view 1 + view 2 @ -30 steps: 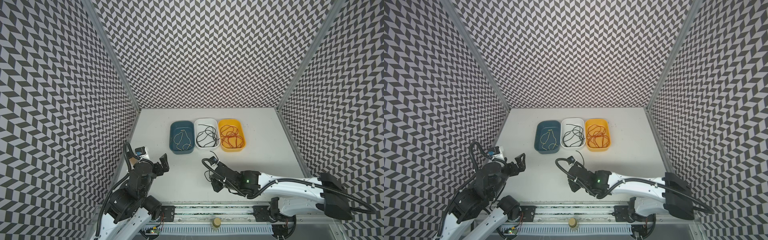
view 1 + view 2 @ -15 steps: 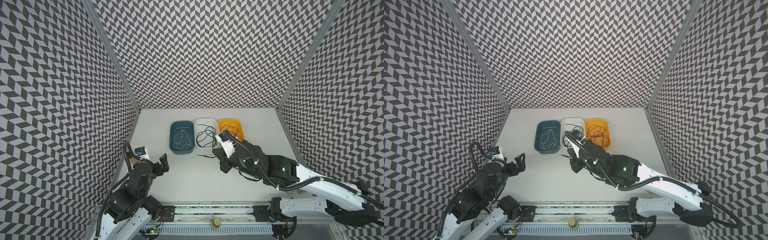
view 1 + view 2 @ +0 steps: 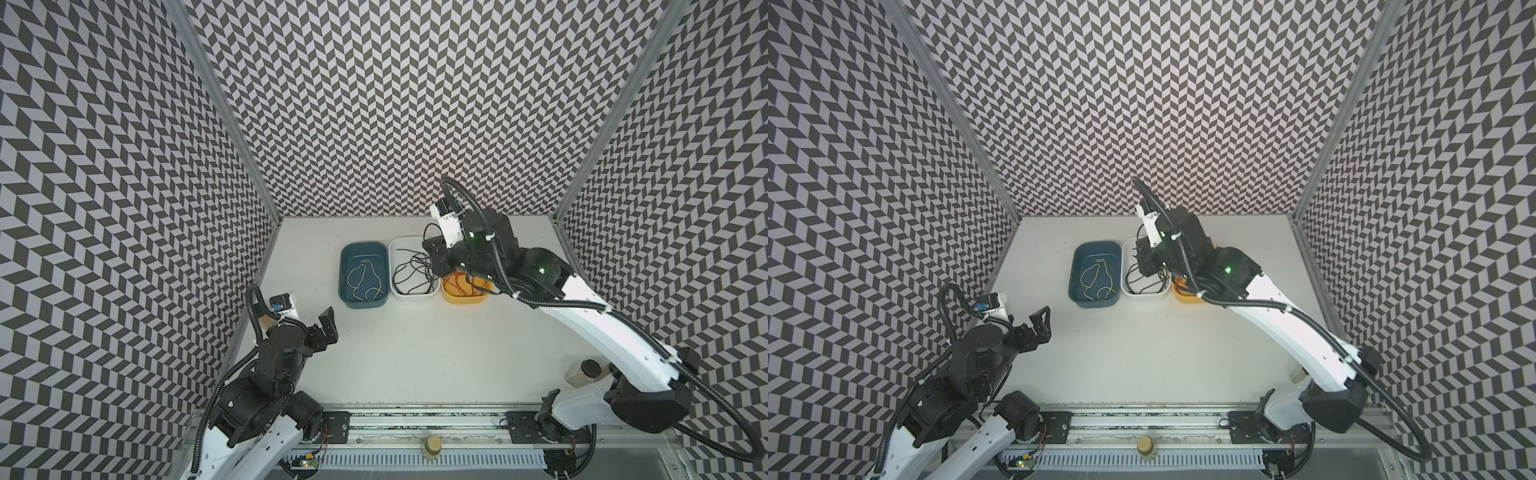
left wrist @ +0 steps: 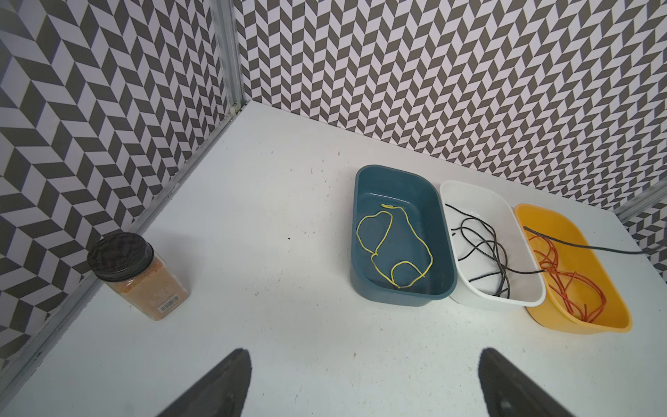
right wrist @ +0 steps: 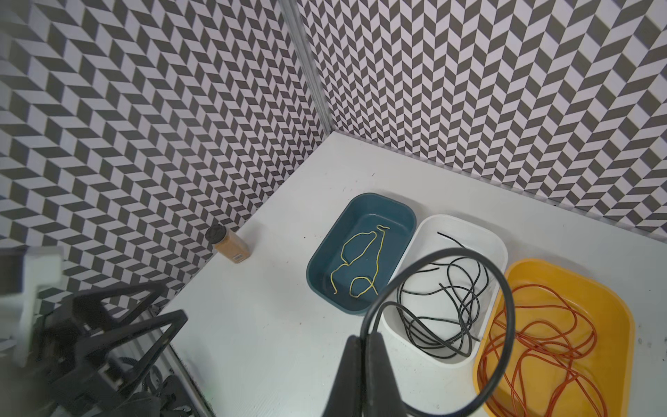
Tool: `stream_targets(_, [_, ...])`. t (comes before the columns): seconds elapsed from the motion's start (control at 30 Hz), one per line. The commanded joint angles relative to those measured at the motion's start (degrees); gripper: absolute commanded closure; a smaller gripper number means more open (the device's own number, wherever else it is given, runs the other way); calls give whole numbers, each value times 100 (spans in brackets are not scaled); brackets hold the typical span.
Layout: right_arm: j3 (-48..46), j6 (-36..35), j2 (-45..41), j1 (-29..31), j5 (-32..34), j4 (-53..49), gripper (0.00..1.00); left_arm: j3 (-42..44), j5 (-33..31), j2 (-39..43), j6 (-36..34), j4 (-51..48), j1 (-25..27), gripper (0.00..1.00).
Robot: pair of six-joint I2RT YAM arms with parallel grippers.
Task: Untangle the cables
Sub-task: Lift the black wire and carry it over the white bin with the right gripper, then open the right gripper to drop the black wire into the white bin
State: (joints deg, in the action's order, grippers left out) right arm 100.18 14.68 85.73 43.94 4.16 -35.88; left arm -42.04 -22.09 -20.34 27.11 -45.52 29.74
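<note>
Cable [image 5: 507,307], black, hangs clenched in right gripper [image 5: 364,341] over twelve-o'clock white tray [image 5: 483,238], likely for sorting; left gripper [image 4: 363,355] gapes idle.

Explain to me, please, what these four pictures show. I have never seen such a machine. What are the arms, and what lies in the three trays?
This is a two-armed robot working at a white table. Two pictures look down on the whole scene from above; the other two come from a camera on each wrist. Three trays stand side by side: the blue tray holds a pale yellow cable, the white tray black cables, the yellow tray an orange-red cable. A spice jar stands by a side wall. Each arm ends in a gripper, a two-fingered clamp. The right gripper is shut on a black cable above the trays; that cable curves in a loop before its wrist camera. The left gripper is open and holds nothing.
</note>
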Motion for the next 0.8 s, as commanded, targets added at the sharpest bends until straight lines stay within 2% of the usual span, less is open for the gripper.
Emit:
stream_targets(0.0, [251,227,473,-379,-944,87,100,28,-155,13,110,-129,50,0])
stream_targets(0.1, [252,292,868,-540,-1154,332,100,24,-155,-8,110,-124,50,0])
stream_targets(0.4, [-176,298,1891,-806,-1022,846,100,22,-142,-48,108,-124,57,0])
stream_targets(0.5, [-258,99,2176,-826,-1001,929,100,21,-134,-49,106,-124,55,0])
stream_targets(0.67, [-253,62,2316,-883,-910,925,89,21,-127,-58,110,-124,59,0])
stream_targets(0.77, [-154,70,2362,-922,-921,792,78,28,-120,-54,109,-125,59,0])
